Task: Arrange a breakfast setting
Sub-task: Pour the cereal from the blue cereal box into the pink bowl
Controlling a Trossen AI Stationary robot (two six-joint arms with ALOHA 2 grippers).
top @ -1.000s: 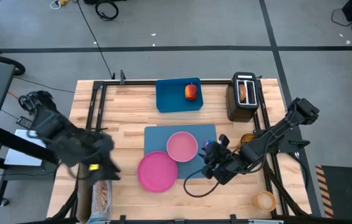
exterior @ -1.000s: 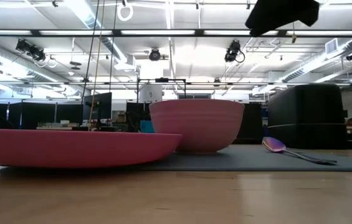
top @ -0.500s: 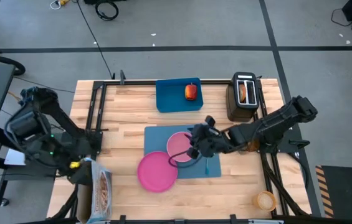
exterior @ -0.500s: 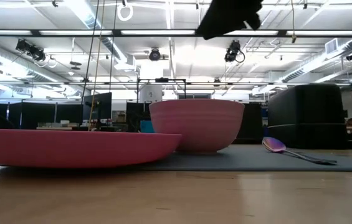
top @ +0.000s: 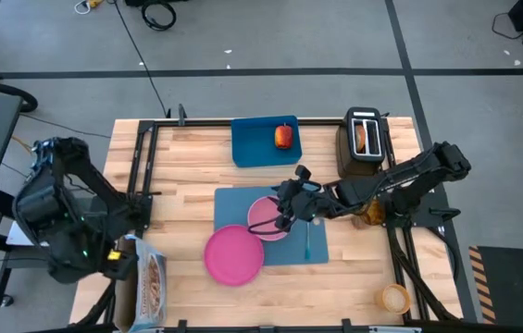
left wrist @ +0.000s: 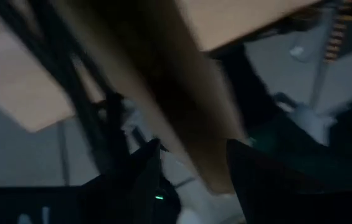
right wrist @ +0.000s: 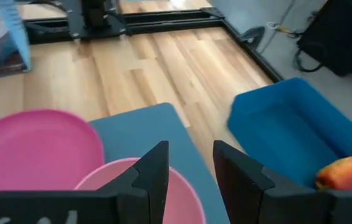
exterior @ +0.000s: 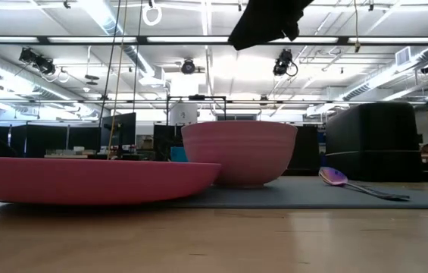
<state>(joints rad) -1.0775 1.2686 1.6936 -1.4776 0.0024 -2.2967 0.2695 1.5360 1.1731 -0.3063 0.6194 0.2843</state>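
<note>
The slate-blue mat point(top: 309, 199) lies mid-table. The pink bowl point(top: 263, 222) stands on it. The pink plate point(top: 233, 257) rests partly on the mat's near left corner. The teal-handled spoon point(top: 307, 244) lies on the mat to the right of the bowl. The red apple point(top: 284, 136) sits in the blue tray. Toast point(top: 362, 137) stands in the toaster. The orange cup point(top: 370, 213) is half hidden by my right arm. My right gripper point(right wrist: 191, 168) hovers part open and empty above the bowl point(right wrist: 132, 183). My left gripper point(left wrist: 191, 171) is part open, at the cereal box on the table's near left part.
A brighter blue tray point(top: 266, 141) sits at the far edge, with a black toaster point(top: 361, 146) to its right. A cereal box point(top: 148, 285) stands at the near left corner. A tan round object point(top: 393, 298) lies at the near right. There is bare wood left of the mat.
My right gripper has risen from the mat's near right part and gone toward the table's left and far edge, and now stands over the bowl. My left arm has moved toward the table's left edge, to the cereal box.
</note>
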